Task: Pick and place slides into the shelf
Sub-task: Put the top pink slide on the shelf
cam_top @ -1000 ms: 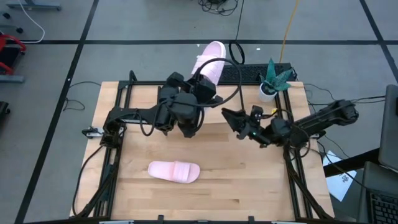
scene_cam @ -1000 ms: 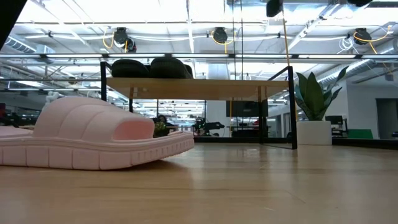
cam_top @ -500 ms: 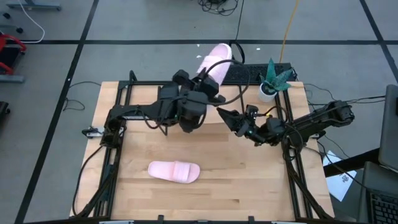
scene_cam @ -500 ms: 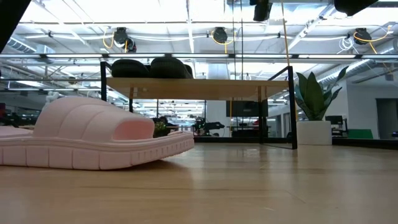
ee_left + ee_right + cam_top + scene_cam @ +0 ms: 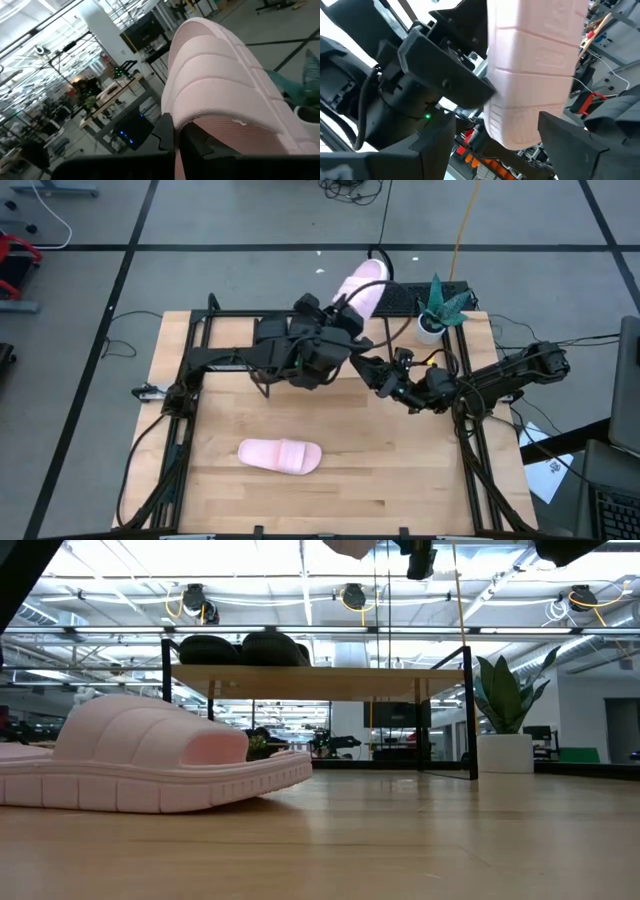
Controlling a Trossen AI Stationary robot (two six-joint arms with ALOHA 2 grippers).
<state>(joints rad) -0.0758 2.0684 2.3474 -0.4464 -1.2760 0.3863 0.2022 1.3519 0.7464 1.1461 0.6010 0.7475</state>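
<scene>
My left gripper [image 5: 340, 318] is shut on a pale pink slide [image 5: 362, 285] and holds it high over the table's far edge; the slide's tip shows at the top of the low view [image 5: 350, 546]. My right gripper [image 5: 366, 370] is open just to the right, its fingers [image 5: 427, 145] on either side of that slide's near end [image 5: 525, 115] without touching. A second pink slide [image 5: 280, 456] lies sole down on the table near the front. The shelf [image 5: 320, 680] stands at the far side with two black slides [image 5: 240, 648] on its top board. My left gripper holds the pink slide at the end nearest to it, by the strap's edge [image 5: 200, 117]; a dark finger [image 5: 169, 134] shows under that edge, and the rest of the hold is hidden by the slide. The fingers come roughly level. The slide is lifted clear and sticks out toward the far edge.
A potted plant [image 5: 438, 308] stands at the table's far right corner beside the shelf's right leg [image 5: 468, 710]. A dark keyboard-like object [image 5: 405, 298] lies behind the far edge. Bare wood lies to the right of the pink slide on the table.
My left gripper has carried the pink slide toward the table's right edge and a little down, turning it so it points more to the right; its tip now shows in the low view. The slide on the table has stayed put.
</scene>
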